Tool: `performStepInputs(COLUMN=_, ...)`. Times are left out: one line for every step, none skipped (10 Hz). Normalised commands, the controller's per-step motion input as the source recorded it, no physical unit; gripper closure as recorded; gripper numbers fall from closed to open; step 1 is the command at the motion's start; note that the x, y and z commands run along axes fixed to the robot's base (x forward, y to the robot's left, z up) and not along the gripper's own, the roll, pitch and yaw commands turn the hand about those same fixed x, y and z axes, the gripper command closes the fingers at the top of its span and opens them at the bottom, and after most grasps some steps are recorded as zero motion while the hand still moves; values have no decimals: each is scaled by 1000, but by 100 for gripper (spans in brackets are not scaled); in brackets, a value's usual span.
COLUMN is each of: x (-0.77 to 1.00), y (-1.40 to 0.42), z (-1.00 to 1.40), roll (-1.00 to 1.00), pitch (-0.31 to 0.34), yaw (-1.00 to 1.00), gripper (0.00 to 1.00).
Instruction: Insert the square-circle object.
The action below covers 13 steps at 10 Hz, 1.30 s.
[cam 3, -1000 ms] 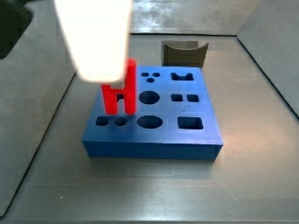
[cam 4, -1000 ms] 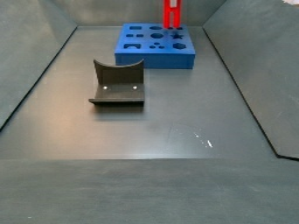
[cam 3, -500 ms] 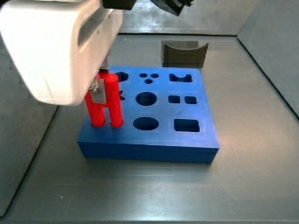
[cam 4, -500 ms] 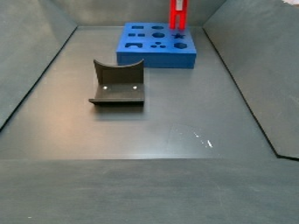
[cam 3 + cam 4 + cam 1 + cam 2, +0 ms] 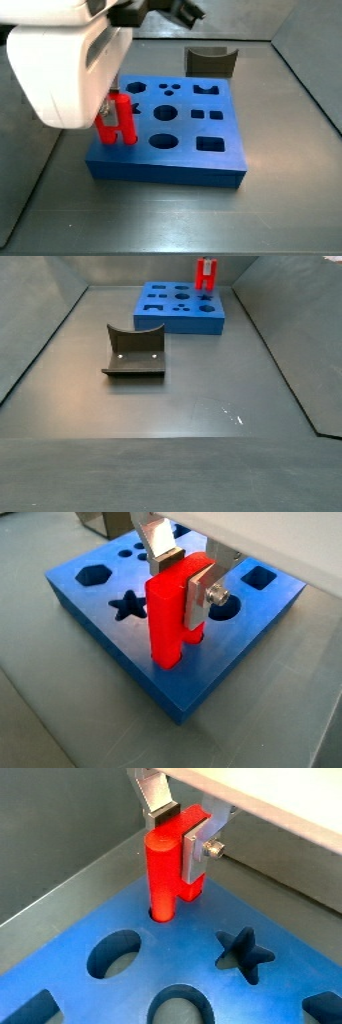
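Note:
The gripper [image 5: 183, 578] is shut on the top of the red square-circle object [image 5: 171, 617], which stands upright on the blue block [image 5: 107, 587] at a corner. Its lower ends sit in holes in the block's top face, as the wrist view [image 5: 164, 868] also shows. In a side view the red object [image 5: 116, 120] shows at the block's near-left corner, below the white gripper body [image 5: 67, 70]. In another side view it [image 5: 206, 274] stands at the block's far right corner; the gripper is cut off there. The silver fingers [image 5: 198, 850] clamp the peg's upper part.
The blue block [image 5: 174, 130] has several shaped holes: star, hexagon, round, square. A dark grey block with a curved notch [image 5: 134, 351] stands on the grey floor mid-bin, also seen behind the blue block [image 5: 210, 60]. Grey bin walls surround the floor.
The gripper has moved along the blue block to its corner and lowered. The red object now stands lower, with its ends in the block's holes.

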Motion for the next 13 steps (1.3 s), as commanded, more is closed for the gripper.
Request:
performStepInputs(x=-17, y=-297, z=-1000, roll=56, pitch=-91, yaw=-300, gripper=100)
performStepInputs(x=0, y=-337, z=-1000, roll=44, pitch=-50, yaw=-389, gripper=100)
performStepInputs(x=0, y=-340, z=-1000, roll=40, pitch=-34, yaw=-323, gripper=100)
performStepInputs(x=203, y=-340, z=-1000, roll=54, pitch=-20, yaw=-263, gripper=100)
performStepInputs(x=151, y=-291, z=-1000, roll=100, pitch=0, yaw=-223, gripper=100)
performStepInputs(x=86, y=-286, z=-1000, roll=134, pitch=-7, yaw=-66, gripper=100)
performStepInputs(x=0, y=-329, z=-1000, roll=119, pitch=-10, yaw=0, gripper=100)
performStepInputs(x=9, y=-294, z=-1000, roll=130, pitch=-20, yaw=0, gripper=100)
performStepInputs(x=91, y=-209, z=-1000, roll=174, pitch=-1, yaw=0, gripper=100)
performStepInputs(x=171, y=-114, z=-957, roll=220, pitch=0, yaw=-80, gripper=100)
performStepInputs(x=0, y=0, z=-477, roll=-31, pitch=-156, yaw=-6, gripper=100)
performStepInputs(x=0, y=0, z=-40, roll=0, pitch=-43, yaw=0, gripper=100)
performStepInputs(x=0, y=0, z=0, roll=7, pitch=0, yaw=0, gripper=100)
